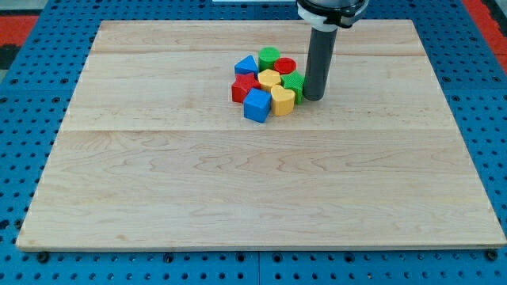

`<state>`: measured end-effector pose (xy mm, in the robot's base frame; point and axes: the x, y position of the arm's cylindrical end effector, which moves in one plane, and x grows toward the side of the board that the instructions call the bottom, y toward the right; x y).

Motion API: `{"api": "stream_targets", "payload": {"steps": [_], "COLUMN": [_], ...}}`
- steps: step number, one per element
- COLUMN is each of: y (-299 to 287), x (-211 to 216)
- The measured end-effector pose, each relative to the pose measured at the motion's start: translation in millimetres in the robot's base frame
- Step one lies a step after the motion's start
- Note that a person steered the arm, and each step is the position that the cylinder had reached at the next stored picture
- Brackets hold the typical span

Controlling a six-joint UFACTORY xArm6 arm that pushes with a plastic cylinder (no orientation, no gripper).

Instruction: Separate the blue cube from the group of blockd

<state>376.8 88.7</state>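
The blue cube (257, 105) sits at the bottom edge of a tight cluster of blocks, touching a yellow heart-shaped block (282, 100) on its right and a red block (243, 87) above left. The cluster also holds a blue triangular block (246, 66), a green round block (268, 56), a red round block (286, 66), a yellow block (269, 78) and a green block (292, 81). My tip (314, 98) stands just right of the cluster, against the green block and to the right of the yellow heart.
The blocks lie on a light wooden board (238, 182), upper middle. Around the board is a blue perforated surface (24, 119). The rod's mount (329, 9) shows at the view's top.
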Motion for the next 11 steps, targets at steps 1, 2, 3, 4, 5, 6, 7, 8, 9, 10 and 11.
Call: {"api": "stream_targets", "payload": {"steps": [1,2,3,4,5,6,7,8,9,10,11], "y": [0,0,4,7,-14,-88,-128,-129,-129,-129,-135], "x": [0,0,1,0,-10,-6,25,37,37,65,81]}}
